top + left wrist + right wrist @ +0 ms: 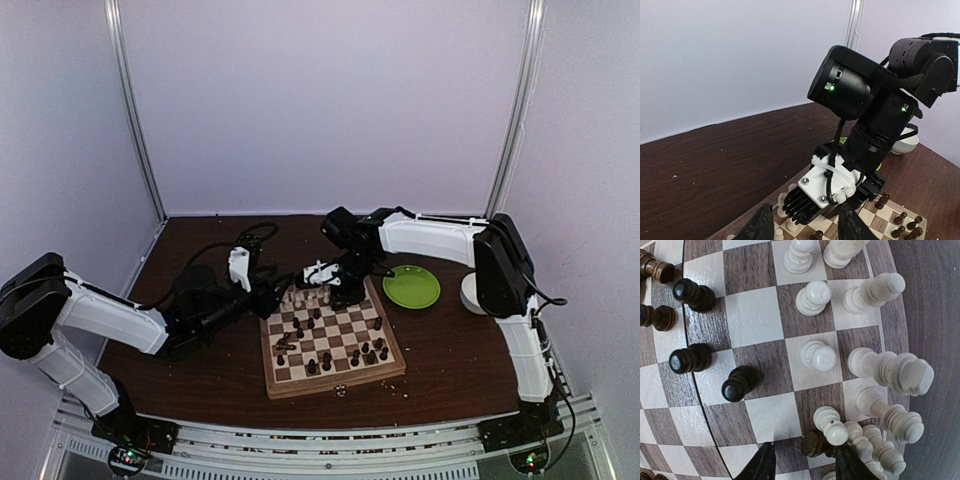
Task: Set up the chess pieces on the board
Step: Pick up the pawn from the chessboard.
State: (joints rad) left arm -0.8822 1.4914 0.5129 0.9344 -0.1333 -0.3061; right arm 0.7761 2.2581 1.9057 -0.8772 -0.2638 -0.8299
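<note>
The board (345,325) lies in the middle of the table. Cream pieces (305,297) cluster at its far left edge, and dark pieces (362,350) are scattered over the near half. My right gripper (330,285) hovers low over the cream cluster. In the right wrist view it (807,462) is open, with a dark brown piece (815,442) lying between its fingers, beside a cream pawn (832,425). My left gripper (275,298) is at the board's far left corner. It (806,227) is open and empty, facing the right arm's wrist (827,190).
A round green plate (411,286) and a white bowl (470,293) stand right of the board; the bowl also shows in the left wrist view (905,146). A small metal clasp sits on the board's near edge.
</note>
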